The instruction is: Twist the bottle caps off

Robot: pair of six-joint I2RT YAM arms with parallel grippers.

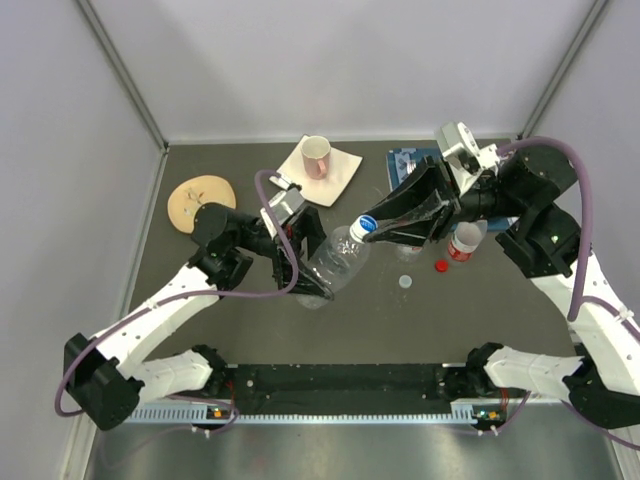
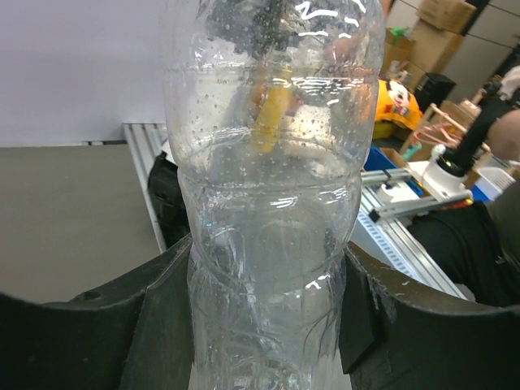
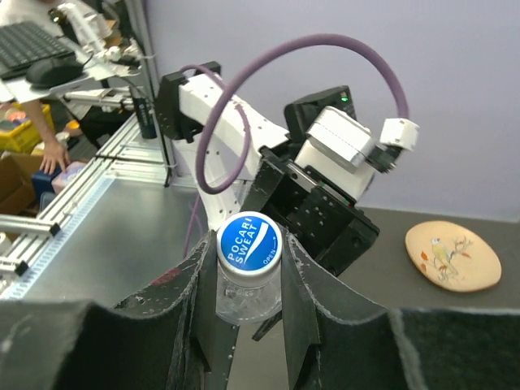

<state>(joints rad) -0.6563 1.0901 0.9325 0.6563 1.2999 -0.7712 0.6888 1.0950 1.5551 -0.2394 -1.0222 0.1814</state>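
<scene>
Table [image 1: 420, 330]: dark grey, matte, flat.

Bottle [image 1: 338, 258]: clear thin plastic, ribbed and waisted, with droplets inside the wall. It is held in the air above mid-table between the two arms. Its long axis is tilted, running from the base at the near left to the neck at the far right, so the cap end points toward the right arm. The base does not touch the table.

Left gripper [image 2: 264, 325]: black padded fingers clamped on either side of the bottle's body at its narrow waist.

Right gripper [image 3: 248, 276]: closed tight around the blue cap [image 3: 249, 241], which is a round cap with white print, seated on the neck.

Second bottle [image 1: 462, 242]: small, with a red label, upright beside the right arm.

Pale cap [image 1: 406, 282] and red cap [image 1: 441, 266]: small discs lying loose on the table, near each other but apart.
</scene>
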